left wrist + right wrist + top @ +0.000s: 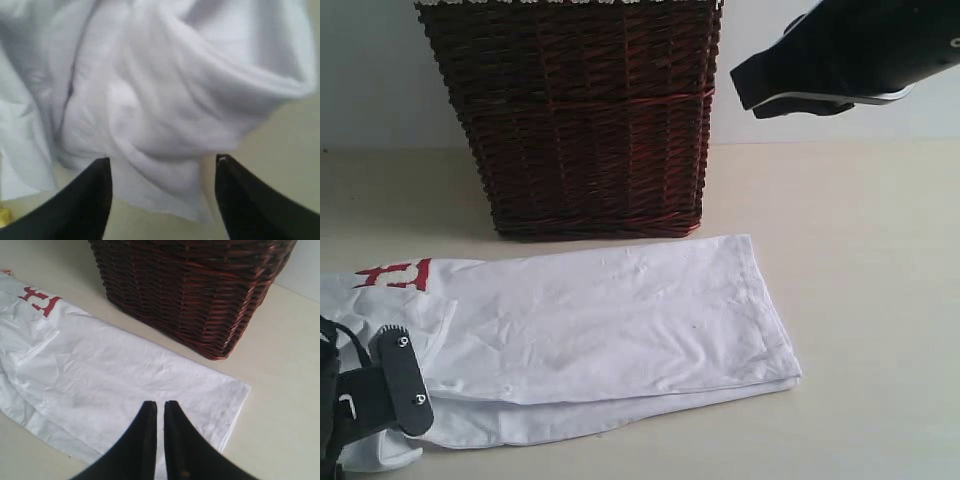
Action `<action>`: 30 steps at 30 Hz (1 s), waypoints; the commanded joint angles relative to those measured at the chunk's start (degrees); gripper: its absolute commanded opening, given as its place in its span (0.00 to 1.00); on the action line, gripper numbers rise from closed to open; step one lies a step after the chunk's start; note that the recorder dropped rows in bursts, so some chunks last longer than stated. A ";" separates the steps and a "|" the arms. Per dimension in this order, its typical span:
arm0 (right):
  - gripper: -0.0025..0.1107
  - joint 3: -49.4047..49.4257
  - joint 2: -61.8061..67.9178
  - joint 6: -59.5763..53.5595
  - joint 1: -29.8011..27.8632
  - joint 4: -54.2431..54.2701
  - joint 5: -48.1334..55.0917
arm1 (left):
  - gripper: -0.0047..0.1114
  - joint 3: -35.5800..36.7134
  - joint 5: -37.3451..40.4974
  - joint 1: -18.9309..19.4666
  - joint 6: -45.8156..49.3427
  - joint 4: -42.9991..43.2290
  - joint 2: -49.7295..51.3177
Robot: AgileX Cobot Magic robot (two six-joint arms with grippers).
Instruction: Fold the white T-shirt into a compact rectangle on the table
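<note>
White T-shirt (610, 320): lies flat on the desk (860, 300), just in front of the wicker basket (580, 120) and not touching it. It is folded lengthwise into a long band of at least two layers, with the lower layer showing along the edge away from the basket. The hem end reaches past the basket's right corner. The end with the red lettering (395, 273) runs out beyond the basket's left corner.

Left hand (162, 162): fingers spread. Bunched white cloth sits between and ahead of the tips, with no pinch visible. It is low, at the shirt's lettering end, on the side away from the basket.

Right hand (160, 407): fingers pressed together with nothing between them. It is held above the shirt's hem end, in front of the basket's right corner.
</note>
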 commanded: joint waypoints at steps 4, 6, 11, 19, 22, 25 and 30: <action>0.09 -0.38 -0.44 -0.35 -0.30 0.03 0.08 | 0.12 -0.06 3.31 -0.44 -5.78 5.61 3.08; 0.09 -0.38 -0.44 -0.35 -0.30 0.03 -0.02 | 0.04 -1.55 4.15 -0.44 -4.19 4.27 2.46; 0.09 -0.38 -0.44 -0.35 -0.30 0.03 -0.14 | 0.04 -6.66 6.61 -0.44 7.31 0.65 -0.21; 0.09 -0.38 -0.44 -0.35 -0.30 0.03 -0.37 | 0.04 -10.22 4.02 -0.33 24.26 5.56 -1.87; 0.09 -0.38 -0.44 -0.35 -0.30 0.03 -0.37 | 0.07 -10.22 2.23 -0.33 18.19 11.49 -1.87; 0.09 -0.38 -0.44 -0.35 -0.30 0.28 -0.48 | 0.20 -10.22 2.09 -0.33 9.14 19.73 -2.01; 0.09 -0.38 -0.44 -0.63 -0.30 0.36 -0.48 | 0.36 -10.22 -3.06 0.76 -1.23 30.68 -2.77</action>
